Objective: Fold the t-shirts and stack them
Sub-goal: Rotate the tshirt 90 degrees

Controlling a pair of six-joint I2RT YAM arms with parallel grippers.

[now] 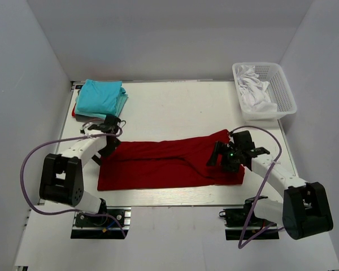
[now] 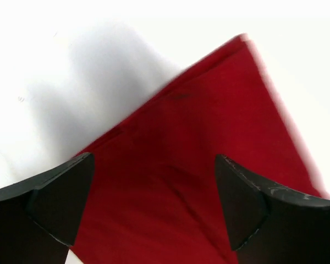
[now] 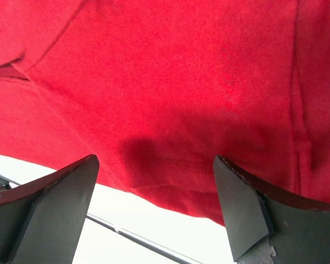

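I am holding my left hand [image 2: 154, 206] wide open, its two black fingers [image 2: 58, 206] standing well apart with nothing between them. It is hanging over the far left corner of the one large dark red cloth t-shirt [image 1: 164, 164]. In the left wrist view the cloth is filling the space below the fingers; whether the tips are touching it I cannot tell.

I am holding my right hand [image 3: 154, 212] just as wide, also gripping nothing. It is hovering over the right end of the same dark red t-shirt, close to its near hem, and its shadow is falling on the cloth there.

The dark red t-shirt is lying flat as one long band across the middle of the white worktop [image 1: 175, 107], reaching from my left hand to my right hand.

Beyond my left hand, in the far left corner, the light turquoise folded t-shirts [image 1: 101, 96] are sitting in one pile. How many layers are lying in it I cannot count.

In the far right corner, well apart from both hands, one white plastic mesh basket [image 1: 285, 93] is holding crumpled white cloth [image 1: 253, 93].
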